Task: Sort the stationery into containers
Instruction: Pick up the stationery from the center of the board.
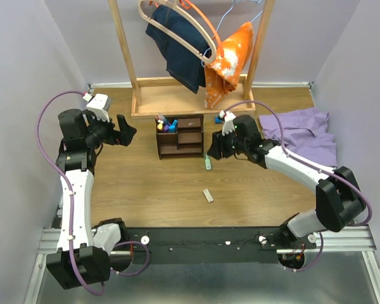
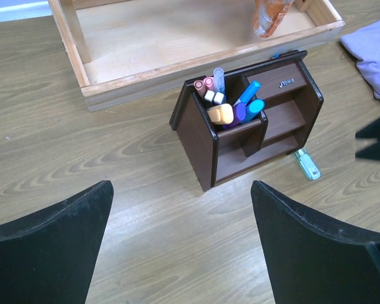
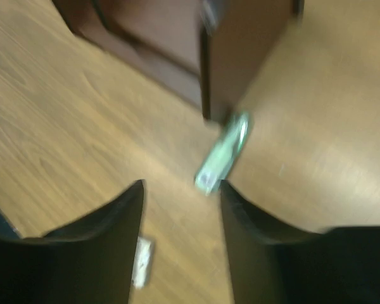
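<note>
The dark brown organizer (image 1: pixel 180 136) stands mid-table; it also shows in the left wrist view (image 2: pixel 206 149), and its upright slot holds several pens and highlighters (image 2: pixel 231 104). A green highlighter (image 1: pixel 208 163) lies on the table by its right front corner, also in the left wrist view (image 2: pixel 307 164) and the right wrist view (image 3: pixel 223 153). A small beige eraser (image 1: pixel 208 196) lies nearer the front, also in the right wrist view (image 3: pixel 141 261). My right gripper (image 3: pixel 180 187) is open and empty just above the green highlighter. My left gripper (image 2: pixel 180 190) is open and empty, left of the organizer.
A light-wood clothes rack (image 1: pixel 177 101) with hanging jeans and an orange garment stands behind the organizer. A purple cloth (image 1: pixel 304 133) lies at the right. Grey walls close in both sides.
</note>
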Robot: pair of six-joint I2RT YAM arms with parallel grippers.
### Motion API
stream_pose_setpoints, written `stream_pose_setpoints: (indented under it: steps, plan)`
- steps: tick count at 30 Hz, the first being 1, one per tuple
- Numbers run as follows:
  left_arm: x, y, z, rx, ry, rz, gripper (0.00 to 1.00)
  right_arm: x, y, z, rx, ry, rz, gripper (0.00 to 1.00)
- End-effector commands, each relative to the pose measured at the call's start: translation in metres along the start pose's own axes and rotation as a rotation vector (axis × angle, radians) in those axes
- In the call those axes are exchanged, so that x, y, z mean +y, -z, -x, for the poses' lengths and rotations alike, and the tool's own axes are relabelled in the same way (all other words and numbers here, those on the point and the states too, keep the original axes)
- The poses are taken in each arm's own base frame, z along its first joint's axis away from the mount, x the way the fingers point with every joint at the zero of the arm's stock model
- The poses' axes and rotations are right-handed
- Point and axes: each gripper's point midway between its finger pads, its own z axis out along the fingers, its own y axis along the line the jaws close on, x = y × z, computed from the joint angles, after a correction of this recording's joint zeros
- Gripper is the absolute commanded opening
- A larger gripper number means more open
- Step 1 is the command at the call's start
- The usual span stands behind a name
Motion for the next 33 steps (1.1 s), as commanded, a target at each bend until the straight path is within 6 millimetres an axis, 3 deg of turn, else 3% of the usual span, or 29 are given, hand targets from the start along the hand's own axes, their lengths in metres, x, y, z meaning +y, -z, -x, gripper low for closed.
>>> stream_pose_setpoints:
  steps: [1,6,9,11,14,19,24,32,33]
  plan:
    - [0.007,0.003,0.003,0.008,0.002,0.041,0.99,-0.015,0.005,-0.065,0.162,-0.238,-0.121,0.67]
    - [0.016,0.0,-0.014,0.049,0.026,0.083,0.99,-0.033,-0.012,-0.079,0.184,-0.29,-0.21,0.81]
    - [0.015,-0.001,-0.024,0.062,0.034,0.078,0.99,-0.036,-0.026,-0.074,0.173,-0.292,-0.246,0.81]
    - [0.016,-0.003,-0.032,0.075,0.042,0.079,0.99,-0.028,-0.034,-0.066,0.159,-0.266,-0.245,0.81]
    - [0.017,-0.004,-0.036,0.078,0.039,0.085,0.99,-0.019,-0.047,-0.069,0.169,-0.246,-0.265,0.76]
    - [0.02,-0.005,-0.037,0.085,-0.007,0.09,0.99,-0.021,-0.059,-0.083,0.203,-0.221,-0.349,0.66]
    - [0.021,-0.005,-0.037,0.088,-0.036,0.097,0.99,-0.036,-0.055,-0.116,0.289,-0.217,-0.466,0.61]
    - [0.023,-0.006,-0.036,0.077,-0.038,0.103,0.99,-0.042,-0.063,-0.116,0.288,-0.216,-0.499,0.58]
    - [0.022,-0.006,-0.037,0.076,-0.038,0.1,0.99,-0.043,-0.065,-0.116,0.285,-0.215,-0.5,0.52]
